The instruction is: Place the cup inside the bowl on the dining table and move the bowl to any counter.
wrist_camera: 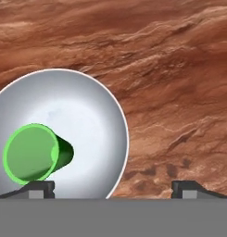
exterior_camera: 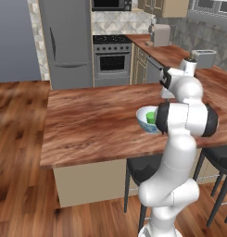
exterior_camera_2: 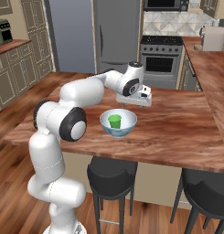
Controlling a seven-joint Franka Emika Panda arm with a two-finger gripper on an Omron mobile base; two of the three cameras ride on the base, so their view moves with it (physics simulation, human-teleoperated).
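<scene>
Two task things are nested on the dining table: the cup stands upright inside the bowl. Above, the gripper is spread wide, empty. The bowl looks rigid, smooth and breakable; its rim is judged the best hold. Stools sit below, no obstacle.

Green cup standing inside the white bowl on the wooden table top.

The bowl fills the lower left, its pale inside facing the camera and its rim cut off by the left edge. The bright green cup sits in it, left of the bowl's middle, open mouth toward the camera. Reddish-brown wood grain of the dining table covers the rest. The gripper has its two dark fingertips spread wide, the left one over the bowl, the right one over bare wood, with nothing between them.
</scene>
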